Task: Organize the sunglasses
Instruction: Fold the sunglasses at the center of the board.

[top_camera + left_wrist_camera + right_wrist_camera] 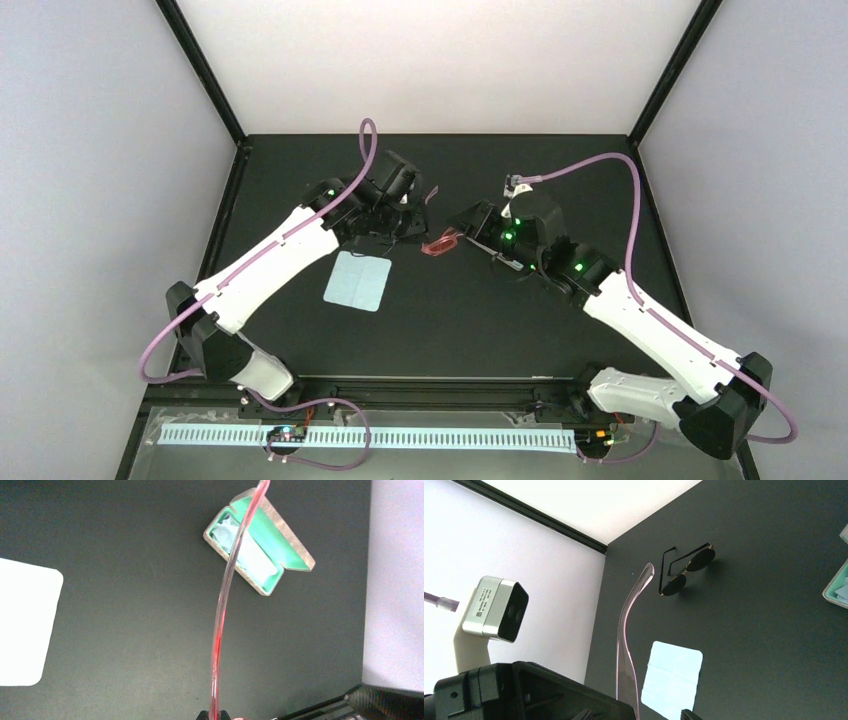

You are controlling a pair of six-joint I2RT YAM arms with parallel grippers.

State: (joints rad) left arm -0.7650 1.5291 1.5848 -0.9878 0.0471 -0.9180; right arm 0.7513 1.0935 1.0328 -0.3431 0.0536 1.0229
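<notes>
Top external view: two white robot arms meet over the far middle of a dark table (480, 320), with the sunglasses (440, 243), a thin red-pink frame with slim red arms and see-through lenses, between their tips and just off the right arm's fingers. One red arm of the frame angles up toward the left arm's wrist. Seen from the left wrist, the left gripper (213, 714) is closed to a narrow slit at the bottom edge, pinching one slim red arm of the glasses, which rises from the tips and curves away up the frame. Beyond it an open glasses case (287, 550) with a beige shell and mint-green lining lies on the table, a pale cloth folded inside. Seen from the right wrist, the right gripper (635, 714) shows only two dark tips at the bottom edge, set well apart; a translucent pink arm of the glasses stands up between them, and no contact with either tip is visible. Farther off, near the back wall, a black dark-lensed pair of sunglasses (700, 560) rests with its arms unfolded. A light-blue square cleaning cloth (358, 280) lies flat under the left forearm, apart from both pairs.
</notes>
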